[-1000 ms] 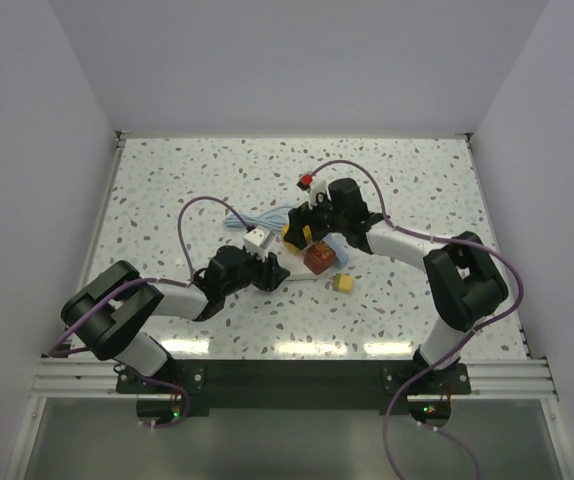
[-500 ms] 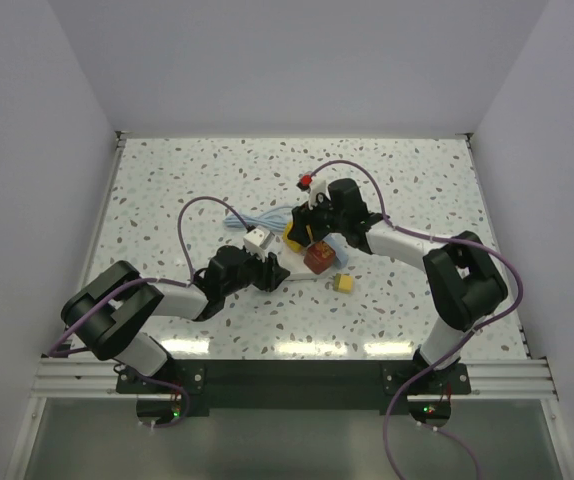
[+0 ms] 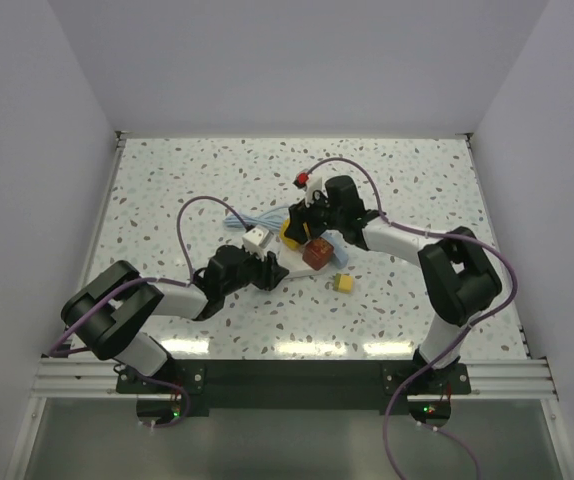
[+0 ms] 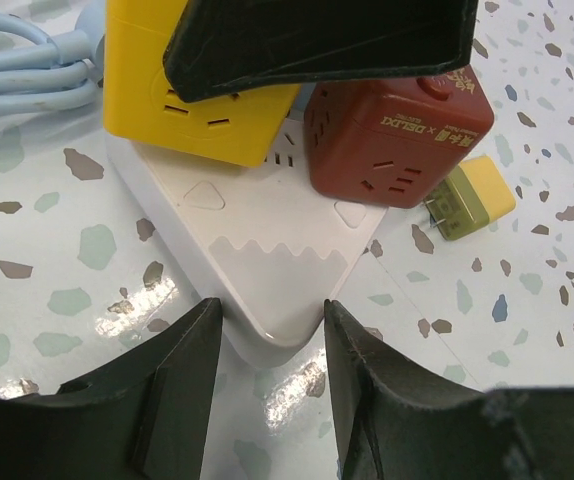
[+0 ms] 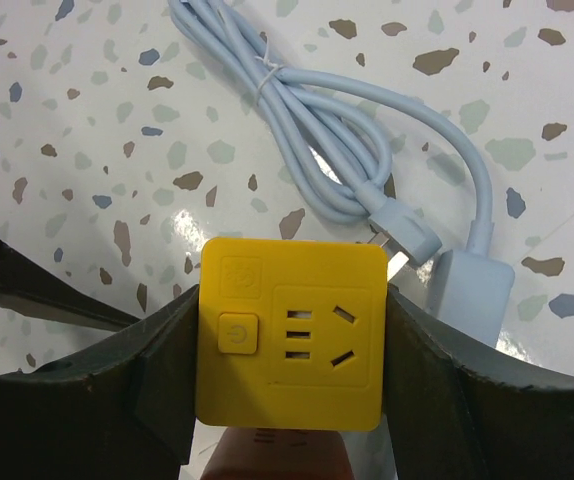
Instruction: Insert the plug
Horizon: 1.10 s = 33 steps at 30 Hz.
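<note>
Near the middle of the top view, the right end effector [image 3: 302, 232] is clamped on the yellow cube plug [image 5: 292, 335]. In the right wrist view its two dark fingers [image 5: 167, 385] press against the cube's left and right sides. The cube's upper face shows a square button and a set of socket slots.

In the left wrist view the yellow cube plug sits at the upper left, over the far part of the white power strip [image 4: 267, 250]. A black finger of the right end effector covers its top. Whether the cube is fully seated in the strip cannot be told.

A red cube adapter [image 4: 397, 130] stands on the strip just right of the yellow one, and the two touch or nearly touch.

The left end effector [image 4: 270, 312] grips the strip's near rounded end at the bottom of that view, one finger against each side.

A small yellow plug [image 4: 470, 198] with metal prongs lies on the speckled desk [image 3: 167, 180], just beside the red cube's lower right.

A coiled pale blue cable [image 5: 367, 170] lies on the desk beyond the yellow cube, in the upper part of the right wrist view.
</note>
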Available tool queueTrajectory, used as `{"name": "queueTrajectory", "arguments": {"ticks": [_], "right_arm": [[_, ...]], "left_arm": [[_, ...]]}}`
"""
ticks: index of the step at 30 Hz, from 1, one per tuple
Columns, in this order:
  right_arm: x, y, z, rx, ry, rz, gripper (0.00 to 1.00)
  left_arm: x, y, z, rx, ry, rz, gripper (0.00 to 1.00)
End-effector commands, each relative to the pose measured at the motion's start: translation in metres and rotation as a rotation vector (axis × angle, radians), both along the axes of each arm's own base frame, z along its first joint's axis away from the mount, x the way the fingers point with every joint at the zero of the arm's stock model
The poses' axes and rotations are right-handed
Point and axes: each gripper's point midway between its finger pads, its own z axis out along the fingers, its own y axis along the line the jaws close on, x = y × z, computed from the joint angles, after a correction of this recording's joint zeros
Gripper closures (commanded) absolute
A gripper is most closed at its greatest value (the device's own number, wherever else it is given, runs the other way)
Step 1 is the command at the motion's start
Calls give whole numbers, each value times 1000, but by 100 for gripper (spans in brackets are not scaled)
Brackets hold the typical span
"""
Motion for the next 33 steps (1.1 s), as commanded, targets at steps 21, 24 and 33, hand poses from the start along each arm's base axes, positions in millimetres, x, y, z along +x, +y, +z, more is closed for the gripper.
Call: {"name": "queueTrajectory", "arguments": {"ticks": [21,24,33], "right_arm": [[-22,-11,-83,-126,186,22,100],[-25,-11,-90,-145,205,26,100],[-45,-6,-110,-182,275,32,100]], "left_arm": [[3,22,-29,140,39,62,62],[6,28,-31,161,38,82,63],[8,40,-38,177,50,94,66]]}}
